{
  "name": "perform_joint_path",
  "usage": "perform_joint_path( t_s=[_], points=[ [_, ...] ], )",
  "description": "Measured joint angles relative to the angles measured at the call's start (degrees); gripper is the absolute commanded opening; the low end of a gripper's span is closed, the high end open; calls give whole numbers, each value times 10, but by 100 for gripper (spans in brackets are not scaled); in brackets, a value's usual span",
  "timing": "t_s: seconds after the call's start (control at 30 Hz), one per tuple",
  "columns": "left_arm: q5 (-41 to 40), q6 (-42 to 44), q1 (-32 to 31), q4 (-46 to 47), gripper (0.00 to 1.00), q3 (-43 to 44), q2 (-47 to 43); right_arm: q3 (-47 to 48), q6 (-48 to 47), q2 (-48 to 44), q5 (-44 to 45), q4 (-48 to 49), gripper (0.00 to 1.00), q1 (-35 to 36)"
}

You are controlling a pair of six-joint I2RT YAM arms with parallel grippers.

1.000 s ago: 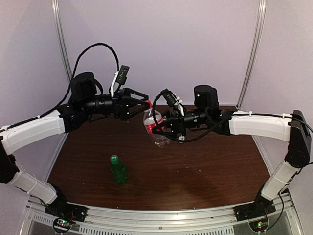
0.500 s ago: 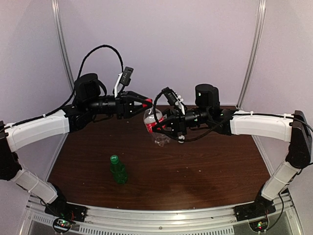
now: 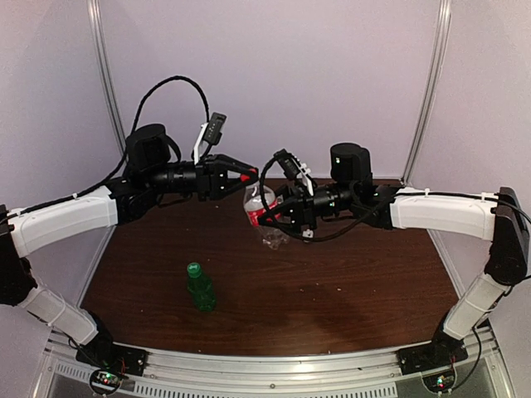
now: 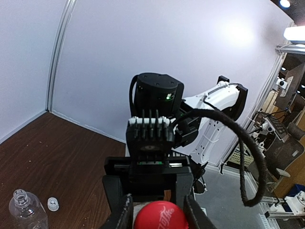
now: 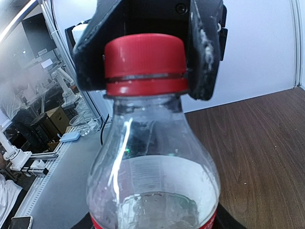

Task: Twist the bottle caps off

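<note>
At centre frame, the left fingers (image 5: 206, 52), open a second ago, now clamp the red cap (image 5: 144, 64). The right fingers (image 3: 280, 214) grip the clear bottle (image 5: 152, 181) above the table (image 3: 348, 282).

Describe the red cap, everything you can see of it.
The red cap is round, glossy plastic with white script on top and a matching ring beneath. It sits on the neck of the clear bottle, held above the table. The left gripper pinches it, black fingers against both sides.
</note>
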Motion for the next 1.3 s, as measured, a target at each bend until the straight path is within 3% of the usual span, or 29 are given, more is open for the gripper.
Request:
perform_joint_path(
  t_s=[0.27,0.47,0.7,0.87,0.97,1.1,1.3],
  points=[
    [-8,14,0,-6,0,0,0,0,1,-2,18,-18,32,0],
    [-86,6,-6,-55,0,14,-2,0,-13,-12,91,-41,31,3],
    [-250,-8,-43,-147,0,52,-8,1,-47,-24,252,-59,30,29],
    [-351,-7,-72,-189,15,80,-8,1,-66,-35,366,-59,31,54],
    [-377,-7,-76,-193,30,82,-8,1,-73,-35,391,-58,32,61],
    [-382,13,-79,-194,56,82,-9,1,-88,-35,395,-60,34,61],
    [-362,74,-73,-196,75,72,-33,1,-112,-40,354,-76,34,54]
  ],
)
